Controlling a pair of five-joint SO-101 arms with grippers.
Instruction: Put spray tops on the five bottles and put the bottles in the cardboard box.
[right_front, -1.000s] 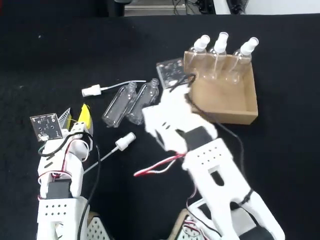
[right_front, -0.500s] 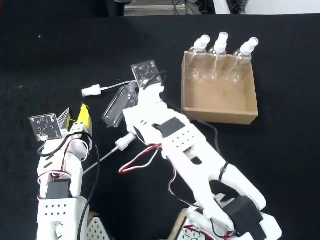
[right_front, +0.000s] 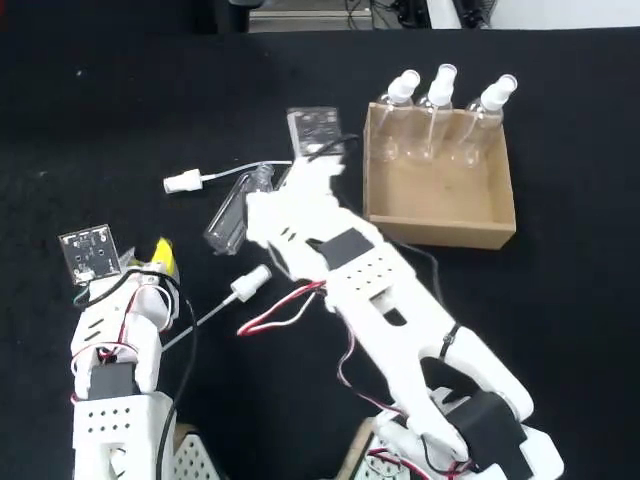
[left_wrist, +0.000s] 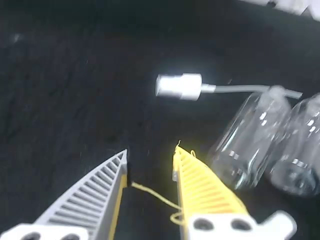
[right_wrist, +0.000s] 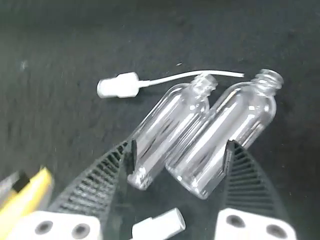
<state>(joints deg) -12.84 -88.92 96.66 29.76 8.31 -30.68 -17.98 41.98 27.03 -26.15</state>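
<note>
The right gripper (right_wrist: 179, 150) hangs spread wide and empty, straddling two clear uncapped plastic bottles (right_wrist: 170, 122) that lie touching near the middle of the black table (right_front: 100, 120). It should shift sideways, I judge, so the jaws pinch one bottle alone. The left gripper (left_wrist: 150, 150), likewise spread, sits short of a white spray top (left_wrist: 179, 86).

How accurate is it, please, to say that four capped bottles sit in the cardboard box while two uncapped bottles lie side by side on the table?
Not quite: the high view shows three capped bottles sitting in the cardboard box, not four. The two uncapped bottles do lie side by side on the table.
</note>
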